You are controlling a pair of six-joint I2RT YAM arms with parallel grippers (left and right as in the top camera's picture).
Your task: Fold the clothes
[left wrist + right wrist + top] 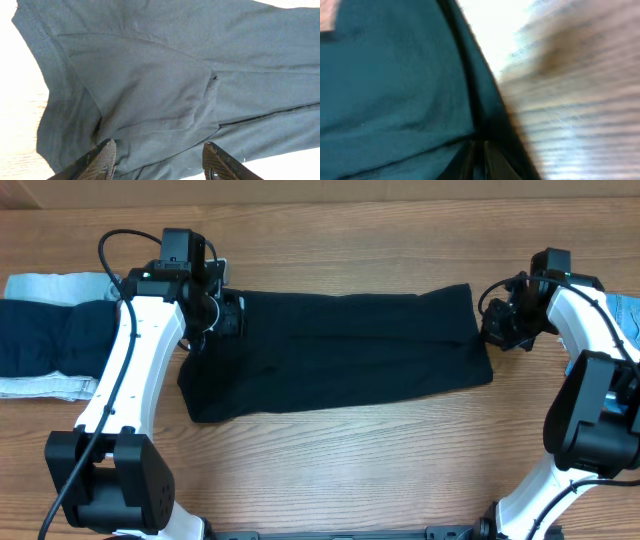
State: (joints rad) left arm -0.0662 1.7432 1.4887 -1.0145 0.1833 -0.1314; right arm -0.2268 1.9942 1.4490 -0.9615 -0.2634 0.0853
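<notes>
From overhead, the black garment (pixel 340 350) lay spread flat as a long band across the middle of the worktop (pixel 350 470). The left claw (pixel 228 315) sat at the garment's upper left corner and the right claw (pixel 497 330) at its right end. Beyond the garment's left end lay a navy piece (pixel 45 335) on light denim (pixel 50 285).

In the left wrist view, the left claw's fingers (pixel 102 160) stood well apart over the garment's seamed, creased corner, holding nothing. To do this step well, that claw would need to come down on the hem itself, taking both layers, not the loose crease beside it.

The right wrist view was blurred. The right claw (pixel 479 160) looked closed to a narrow slit on the garment's dark edge, with bare worktop just beyond that edge. The grip seemed shallow, so a slow lift would be wise. Both ends should rise level and travel together across the garment, or the fold would skew.
</notes>
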